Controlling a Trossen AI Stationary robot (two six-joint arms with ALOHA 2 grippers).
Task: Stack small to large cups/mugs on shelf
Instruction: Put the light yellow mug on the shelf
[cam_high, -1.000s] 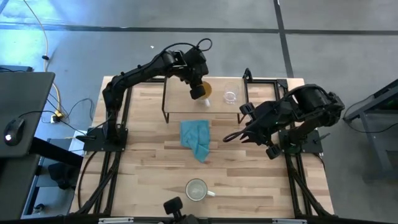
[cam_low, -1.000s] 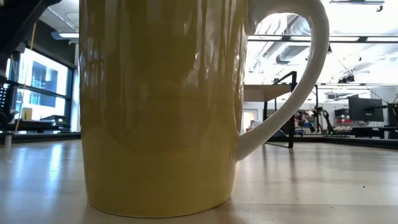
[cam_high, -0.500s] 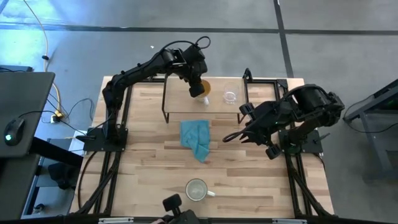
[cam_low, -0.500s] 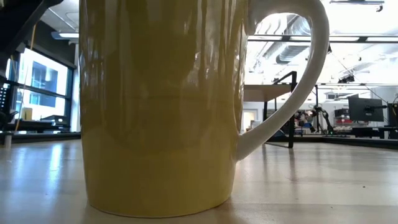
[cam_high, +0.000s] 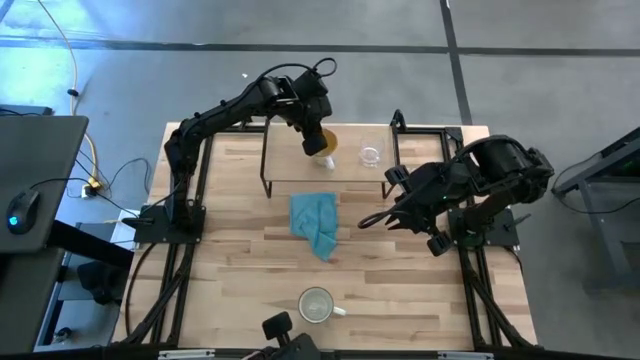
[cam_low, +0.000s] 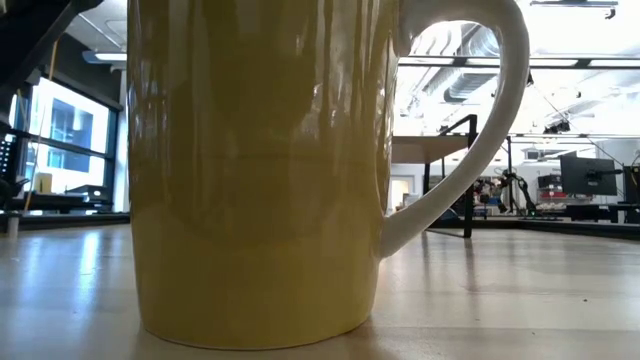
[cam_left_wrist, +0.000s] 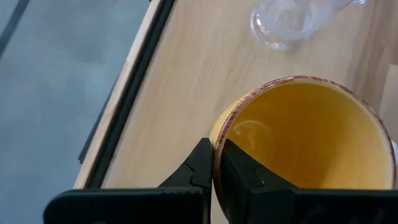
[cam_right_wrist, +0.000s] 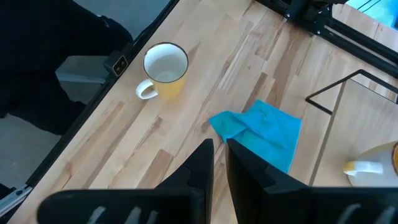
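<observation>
The orange mug (cam_high: 330, 139) with its pale handle (cam_high: 329, 161) is over the far part of the light-wood shelf (cam_high: 290, 168), upright and mouth up, with my left gripper (cam_high: 318, 148) shut on it. The clear glass cup (cam_high: 371, 155) stands on the shelf to its right and also shows in the left wrist view (cam_left_wrist: 289, 25). The cream mug (cam_high: 317, 305) stands on its base near the table's front edge and fills the low view (cam_low: 260, 170). My right gripper (cam_high: 366, 221) is shut and empty, above the table right of the teal cloth (cam_high: 316, 223). My left gripper pinches the orange mug's rim wall (cam_left_wrist: 217, 127), one finger inside the mug and one outside. The fingers come from above, slanting down. The mug is upright over the shelf board; whether its base rests on the board I cannot tell.
The teal cloth lies crumpled on the table in front of the shelf, also in the right wrist view (cam_right_wrist: 264, 130). Black frame rails (cam_high: 430, 130) run along the table's far right. Bare wood lies between the cloth and the cream mug (cam_right_wrist: 165, 67).
My left gripper has barely moved with the orange mug, still shut on its rim.
</observation>
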